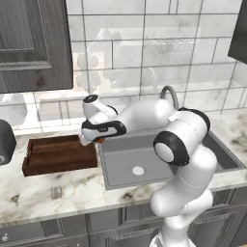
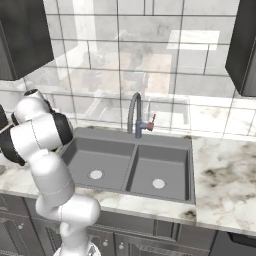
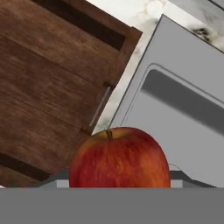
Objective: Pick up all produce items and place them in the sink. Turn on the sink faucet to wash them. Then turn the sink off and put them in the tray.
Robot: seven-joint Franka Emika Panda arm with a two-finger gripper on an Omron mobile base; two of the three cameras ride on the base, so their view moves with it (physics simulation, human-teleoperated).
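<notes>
A glossy red apple, the produce item (image 3: 119, 157), sits between the jaws of my gripper (image 1: 92, 139), which is shut on it; a grey band hides the fruit's lower part in the hand view. A sliver of the fruit (image 1: 101, 140) shows under the hand. The hand hovers over the seam between the dark brown wooden tray (image 1: 58, 154) (image 3: 48, 87) and the left rim of the grey sink (image 1: 120, 157) (image 3: 183, 113). Both basins of the sink (image 2: 107, 155) lie bare with pale drains. The arched faucet (image 2: 134, 112) (image 1: 170, 91) stands behind them, its red-marked handle (image 2: 150, 121) to the right.
A dark rounded appliance (image 1: 3, 142) stands at the left edge of the marble counter (image 1: 29, 195). A small pale object (image 1: 56, 192) lies near the front edge. Dark wall cabinets (image 1: 31, 43) hang above the tray, and the tiled wall is close behind.
</notes>
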